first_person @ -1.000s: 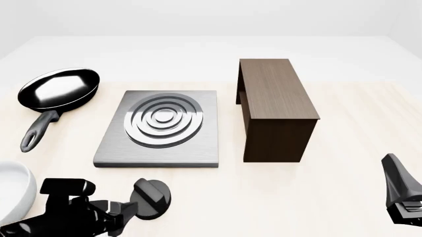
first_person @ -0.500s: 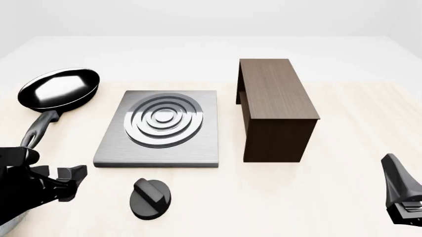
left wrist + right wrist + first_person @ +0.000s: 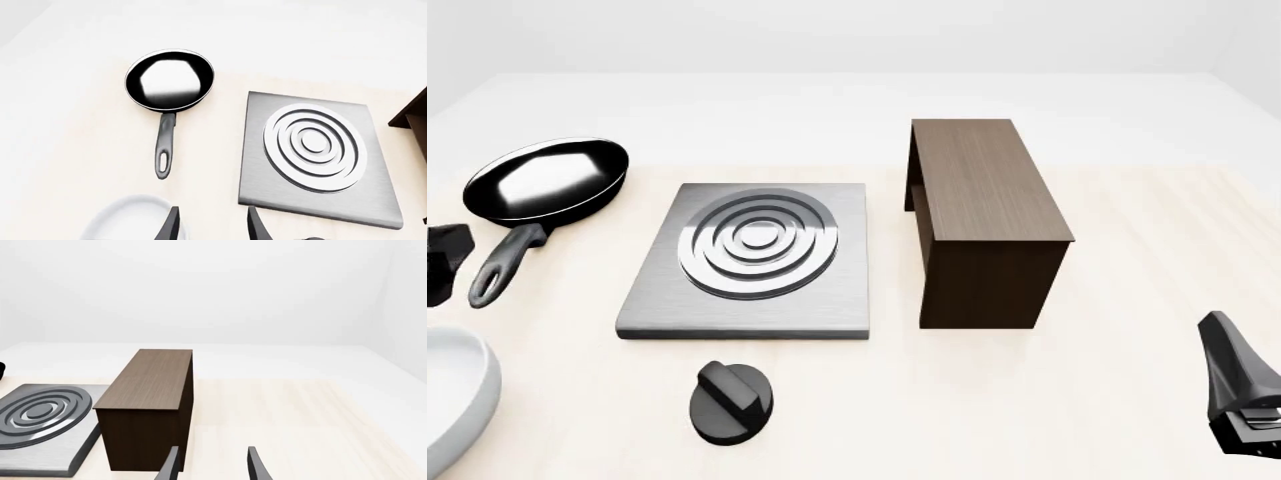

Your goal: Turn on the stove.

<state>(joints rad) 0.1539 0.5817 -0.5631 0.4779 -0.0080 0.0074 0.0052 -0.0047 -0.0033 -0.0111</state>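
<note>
The stove is a flat grey metal slab with silver burner rings, lying left of centre on the table. Its black ridged knob sits on the table just in front of it, with nothing touching it. Only a black part of my left arm shows at the far left edge, beside the pan handle. In the left wrist view my left gripper is open and empty, high above the table, looking down on the stove. My right gripper rests at the front right, open and empty.
A black frying pan lies left of the stove, handle toward me. A dark brown wooden stand is right of the stove. A white bowl sits at the front left edge.
My left arm has drawn away from the knob, moving left and back, and is now almost out of the front view. The knob stays in place. The right arm has not moved.
</note>
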